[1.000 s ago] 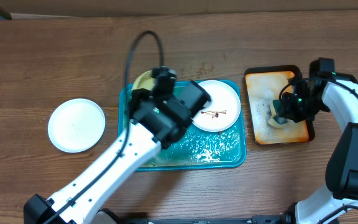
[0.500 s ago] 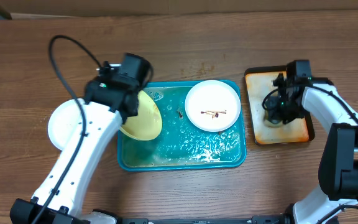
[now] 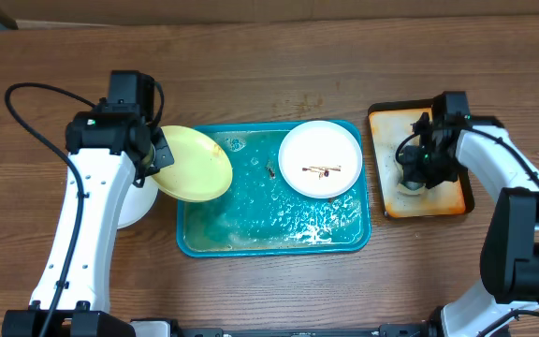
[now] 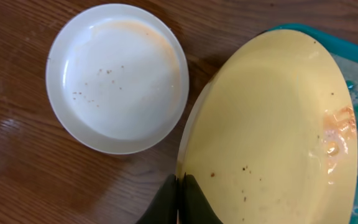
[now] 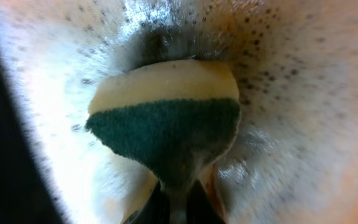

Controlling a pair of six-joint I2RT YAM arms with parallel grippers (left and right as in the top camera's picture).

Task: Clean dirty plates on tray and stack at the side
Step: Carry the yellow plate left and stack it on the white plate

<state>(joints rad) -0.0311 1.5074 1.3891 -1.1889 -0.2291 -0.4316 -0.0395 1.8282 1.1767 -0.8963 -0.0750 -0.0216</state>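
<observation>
1. Overhead view: the left tool point(image 3: 153, 154) is clenched on the rim of the pale yellow plate point(image 3: 195, 165), which hangs across the left rim of the teal tray point(image 3: 251, 247).
2. Left wrist view: a white plate point(image 4: 117, 78) lies on the tabletop point(image 4: 17, 174) just beside the held plate, on the side away from the tray, so the left arm is nearer.
3. The right tool point(image 5: 178, 190) grips a sponge point(image 5: 166, 118) on the orange tray point(image 3: 447, 201), well apart.

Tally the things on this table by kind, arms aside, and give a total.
Plates: 3 (speckled white plate, yellow-green plate, smeared white plate)
Trays: 2 (teal tray, orange tray)
Sponges: 1 (sponge)
Total: 6
</observation>
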